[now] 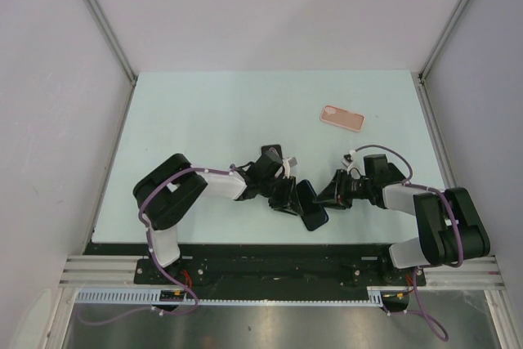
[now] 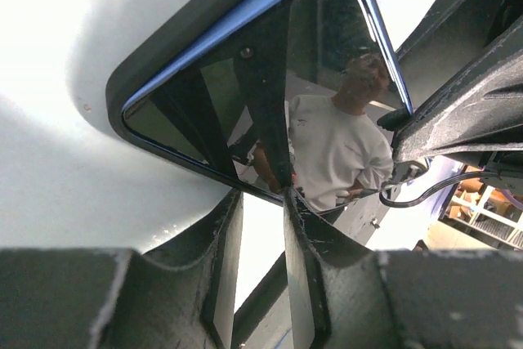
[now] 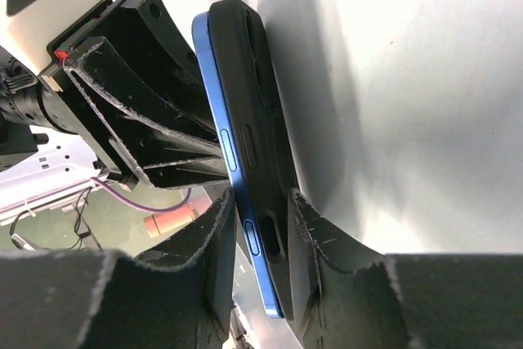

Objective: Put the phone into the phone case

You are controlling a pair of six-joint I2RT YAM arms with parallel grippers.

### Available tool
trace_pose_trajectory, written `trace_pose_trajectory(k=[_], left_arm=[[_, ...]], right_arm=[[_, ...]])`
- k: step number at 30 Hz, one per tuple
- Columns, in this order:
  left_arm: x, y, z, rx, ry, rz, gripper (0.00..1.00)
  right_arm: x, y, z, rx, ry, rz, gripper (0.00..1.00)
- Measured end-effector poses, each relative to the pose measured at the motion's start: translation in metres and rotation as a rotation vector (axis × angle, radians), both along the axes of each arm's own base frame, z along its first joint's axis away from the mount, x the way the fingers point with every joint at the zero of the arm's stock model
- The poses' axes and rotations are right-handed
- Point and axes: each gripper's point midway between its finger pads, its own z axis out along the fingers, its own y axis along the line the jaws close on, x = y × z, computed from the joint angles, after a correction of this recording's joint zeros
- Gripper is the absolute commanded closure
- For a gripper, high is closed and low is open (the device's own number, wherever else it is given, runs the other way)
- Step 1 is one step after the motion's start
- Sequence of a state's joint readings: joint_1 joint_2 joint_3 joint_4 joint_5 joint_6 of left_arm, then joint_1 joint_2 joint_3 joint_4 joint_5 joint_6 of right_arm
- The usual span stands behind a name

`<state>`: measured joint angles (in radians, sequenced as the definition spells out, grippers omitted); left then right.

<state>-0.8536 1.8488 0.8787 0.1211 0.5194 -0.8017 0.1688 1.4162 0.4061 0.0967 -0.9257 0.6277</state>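
Observation:
A blue phone (image 1: pixel 312 208) is held tilted above the table between my two grippers, partly seated in a black phone case (image 3: pixel 263 96). In the right wrist view the phone's blue side (image 3: pixel 219 112) sticks out of the case along its length. My right gripper (image 1: pixel 328 195) (image 3: pixel 261 195) is shut across the phone and case together. In the left wrist view the phone's glossy screen (image 2: pixel 327 79) faces me, with the case (image 2: pixel 163 46) round its upper left corner. My left gripper (image 1: pixel 291 195) (image 2: pixel 261 194) has its fingertips against the phone's edge, jaws slightly apart with nothing between them.
A pink phone case (image 1: pixel 341 118) lies flat on the pale table (image 1: pixel 204 112) at the back right, away from both arms. White walls stand on the left, back and right. The table's near edge lies just in front of the grippers.

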Motion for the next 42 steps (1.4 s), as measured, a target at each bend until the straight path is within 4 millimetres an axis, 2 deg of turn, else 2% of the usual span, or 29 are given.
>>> trace_pose_trajectory(k=[1, 13, 14, 15, 18, 24, 25, 29, 31, 34, 38, 42], left_arm=[[0.000, 0.000, 0.000, 0.000, 0.000, 0.000, 0.68], [0.000, 0.001, 0.000, 0.002, -0.005, -0.004, 0.68], [0.000, 0.001, 0.000, 0.002, -0.005, -0.004, 0.67], [0.000, 0.001, 0.000, 0.002, -0.006, -0.005, 0.67], [-0.001, 0.001, 0.000, 0.002, -0.005, -0.005, 0.67], [-0.003, 0.004, 0.001, 0.006, 0.005, -0.008, 0.67], [-0.003, 0.004, 0.001, 0.007, 0.003, -0.010, 0.67], [-0.003, 0.004, 0.000, 0.007, 0.002, -0.012, 0.67], [-0.003, 0.004, 0.001, 0.006, 0.000, -0.013, 0.67], [-0.004, 0.003, 0.001, 0.004, -0.003, -0.015, 0.67], [-0.004, 0.003, 0.001, 0.004, -0.003, -0.015, 0.66], [-0.004, 0.005, 0.003, 0.007, -0.003, -0.016, 0.57]], right_arm=[[-0.001, 0.001, 0.001, 0.005, 0.002, 0.005, 0.61], [-0.020, 0.003, 0.006, 0.016, 0.069, 0.038, 0.59], [-0.022, 0.003, 0.007, 0.013, 0.069, 0.039, 0.63], [-0.023, 0.003, 0.007, 0.011, 0.068, 0.041, 0.75], [-0.024, 0.003, 0.008, 0.001, 0.049, 0.052, 1.00], [-0.026, 0.002, 0.006, -0.046, -0.003, 0.067, 1.00], [-0.026, 0.003, 0.006, -0.057, -0.016, 0.069, 0.99], [-0.027, 0.004, 0.007, -0.095, -0.048, 0.066, 0.67], [-0.029, 0.005, 0.006, -0.096, -0.033, 0.064, 0.63], [-0.032, 0.008, 0.004, -0.096, -0.012, 0.071, 0.61], [-0.038, 0.012, -0.006, -0.123, 0.026, 0.089, 1.00], [-0.040, 0.013, -0.007, -0.135, 0.007, 0.102, 1.00]])
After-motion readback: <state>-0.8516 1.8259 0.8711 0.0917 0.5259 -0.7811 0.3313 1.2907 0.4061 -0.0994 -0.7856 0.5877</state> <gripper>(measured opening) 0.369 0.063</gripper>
